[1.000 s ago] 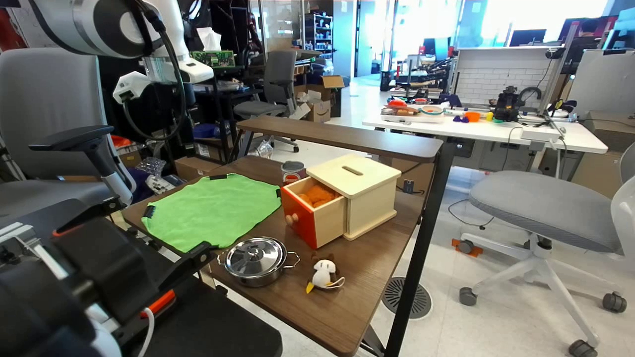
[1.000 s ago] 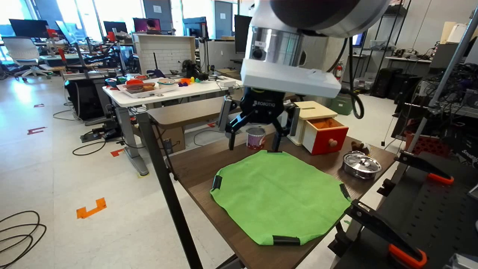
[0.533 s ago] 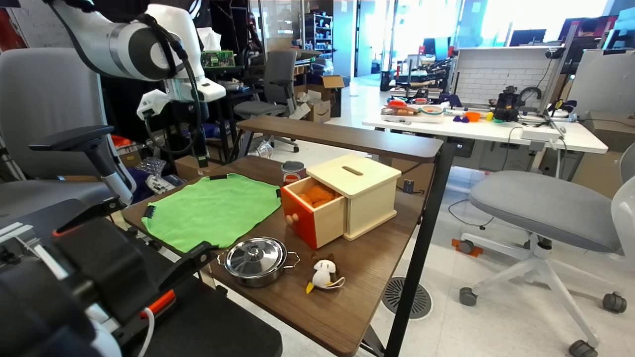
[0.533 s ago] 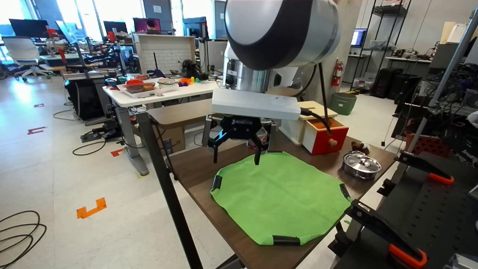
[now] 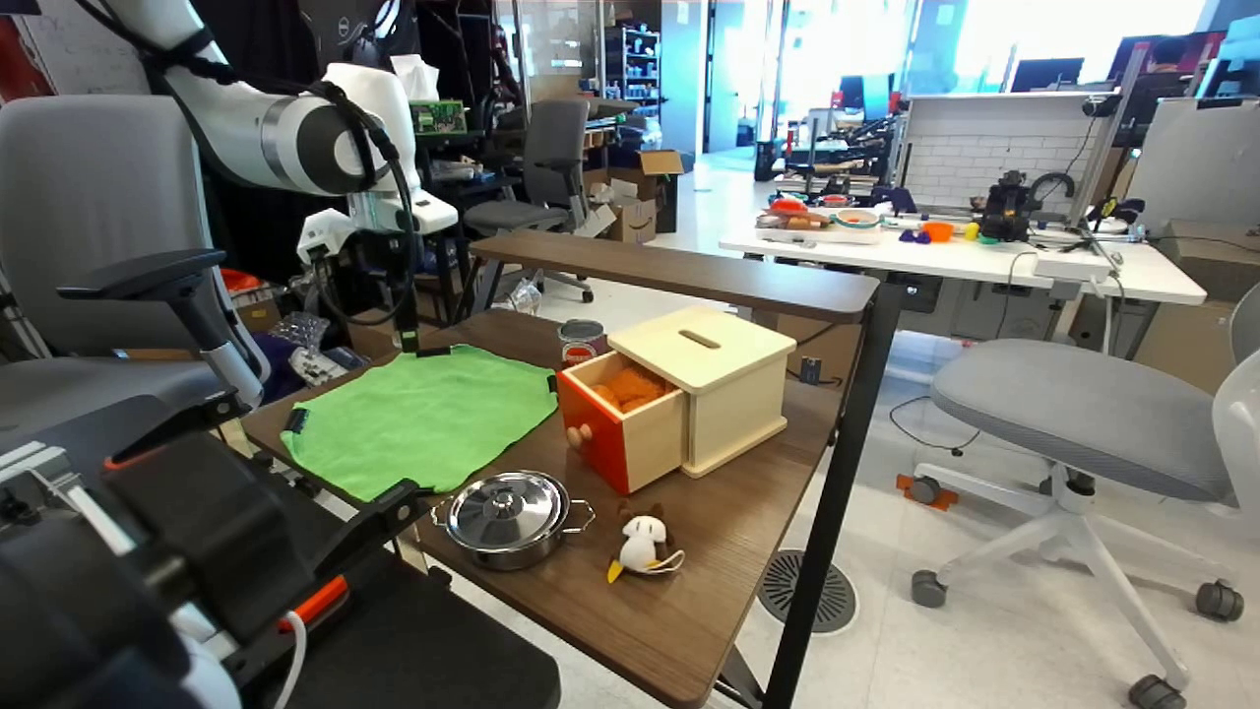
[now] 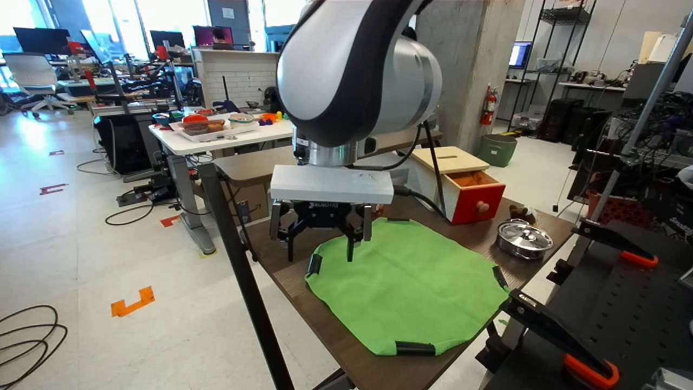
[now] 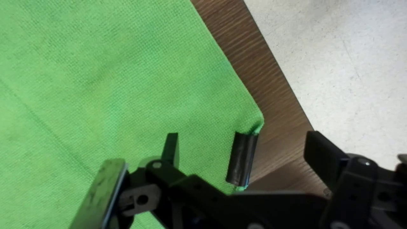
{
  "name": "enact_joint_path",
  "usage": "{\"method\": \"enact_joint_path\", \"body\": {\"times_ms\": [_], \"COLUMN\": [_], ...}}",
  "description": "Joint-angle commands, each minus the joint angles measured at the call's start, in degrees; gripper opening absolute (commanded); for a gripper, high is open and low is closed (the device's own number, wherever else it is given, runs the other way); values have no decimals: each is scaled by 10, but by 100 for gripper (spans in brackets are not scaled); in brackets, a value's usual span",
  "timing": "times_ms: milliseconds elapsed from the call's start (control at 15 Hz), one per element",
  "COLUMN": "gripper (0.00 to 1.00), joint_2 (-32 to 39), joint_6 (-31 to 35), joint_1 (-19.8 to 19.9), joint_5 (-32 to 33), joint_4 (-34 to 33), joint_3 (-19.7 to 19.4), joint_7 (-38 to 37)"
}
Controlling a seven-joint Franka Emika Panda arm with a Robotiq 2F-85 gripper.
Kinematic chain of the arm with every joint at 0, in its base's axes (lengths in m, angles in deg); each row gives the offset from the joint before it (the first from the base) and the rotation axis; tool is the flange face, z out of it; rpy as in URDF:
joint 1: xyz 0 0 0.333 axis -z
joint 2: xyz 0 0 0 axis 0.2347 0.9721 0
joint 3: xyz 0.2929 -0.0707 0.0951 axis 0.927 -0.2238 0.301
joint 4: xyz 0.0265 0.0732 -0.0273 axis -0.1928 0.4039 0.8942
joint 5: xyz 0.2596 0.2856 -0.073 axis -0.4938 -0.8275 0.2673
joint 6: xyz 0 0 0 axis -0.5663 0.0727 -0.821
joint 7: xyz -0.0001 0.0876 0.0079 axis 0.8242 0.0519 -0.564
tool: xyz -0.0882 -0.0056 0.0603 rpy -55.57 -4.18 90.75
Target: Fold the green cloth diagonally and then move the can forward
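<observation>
The green cloth lies flat and unfolded in the lower centre of the frame in an exterior view, spread over the brown surface. Left of centre in that same view, the gripper hangs pointing down by the cloth's left-hand corner, its jaws standing wide apart.

In the wrist view, a black strip on a corner of the cloth shows in the gap between the jaws, right of centre and low in the frame. The jaw at the left of the frame overlaps green fabric; the one at the right overlaps the edge of the surface and the pale floor. Whether either touches the cloth, I cannot tell.

The can stands upright close to the centre of the frame in an exterior view, near both the cloth and a wooden box. The box's red-fronted drawer is pulled partly out, with fluffy orange material inside. Lower in that frame sits a lidded steel pot, just beside the cloth, and to its right a white and brown toy.
</observation>
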Motion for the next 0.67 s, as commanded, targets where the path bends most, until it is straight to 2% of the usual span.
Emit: {"method": "enact_joint_path", "body": {"times_ms": [0,333,400,467,600], "gripper": [100,100,75,74,58], "joint_2": [30,52,56,61,71], "joint_6": [-28,-44,-48,-52,-57], "joint_1": [-12,-13,-13,-15,-17], "joint_5": [4,6,6,8,10], "joint_4": [-50,-83,-89,-96,-109], "joint_3": [-11,-19,-19,-22,-25], "joint_7": [-15,-23,-25,-28,-34]}}
